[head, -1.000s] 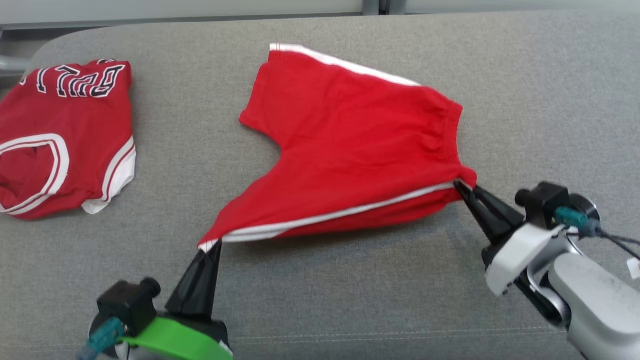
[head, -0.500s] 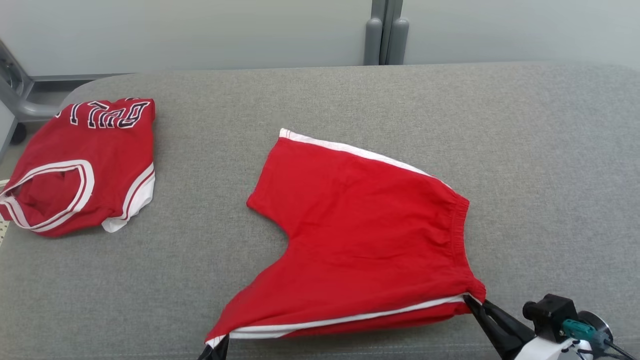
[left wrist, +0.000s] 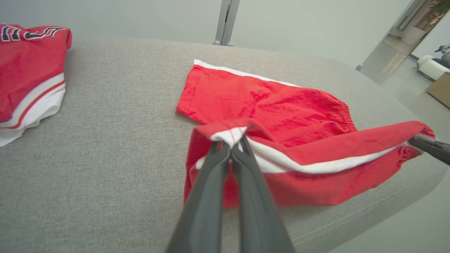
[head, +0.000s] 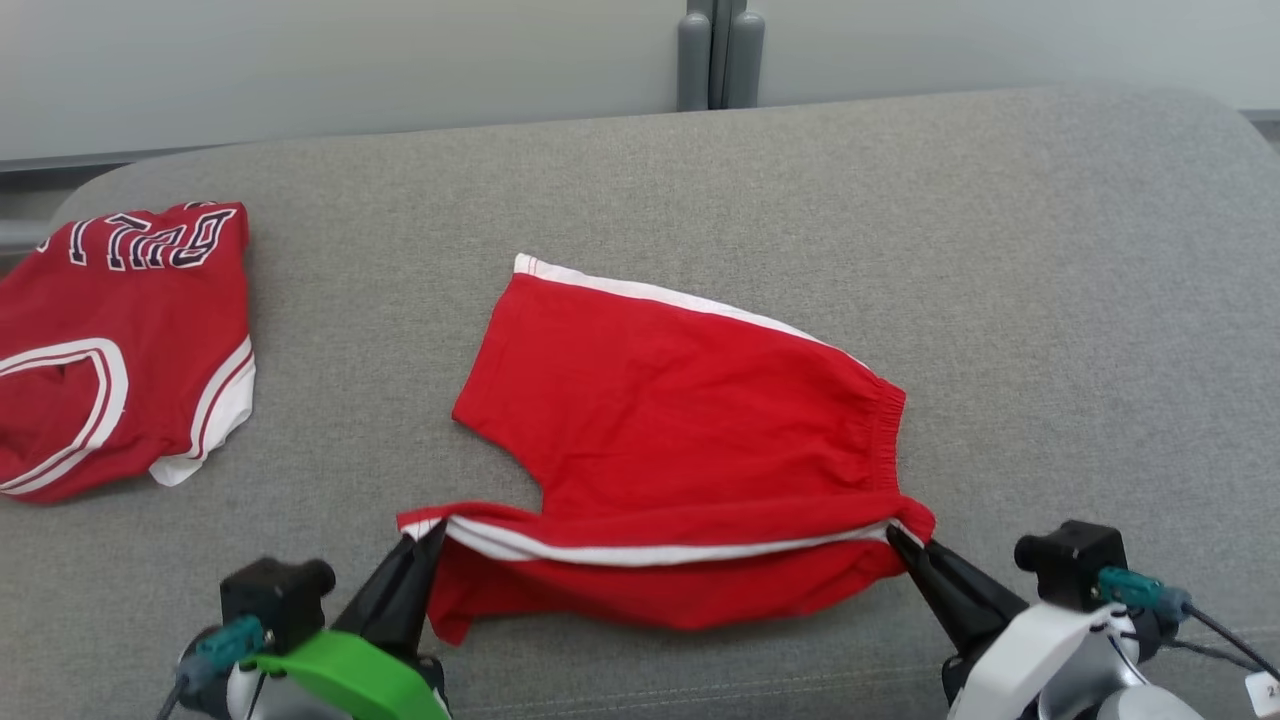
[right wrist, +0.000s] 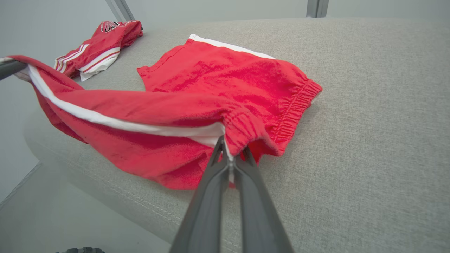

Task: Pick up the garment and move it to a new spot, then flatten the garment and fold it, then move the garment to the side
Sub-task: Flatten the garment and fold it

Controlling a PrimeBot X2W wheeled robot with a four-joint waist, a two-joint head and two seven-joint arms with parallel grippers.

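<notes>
1. Grey fabric-covered tabletop (head: pixel 700 180) with a stitched seam along its near edge.
2. Red jersey (head: pixel 150 320), white-trimmed and dark-lettered, crumpled at the tabletop's left end.
3. Grey post (head: pixel 745 60) behind the tabletop's far edge.

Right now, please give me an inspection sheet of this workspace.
Surface: grey cushion, seam along the near edge.
Job's things: red shorts, far half flat, near edge lifted.
Clutter: red jersey, far left, apart from the shorts.
Grippers: left gripper shut on the leg hem; right gripper shut on the waistband corner.
Cables: dark cable at the right wrist, off the shorts.
Surroundings: pale wall, grey post.
</notes>
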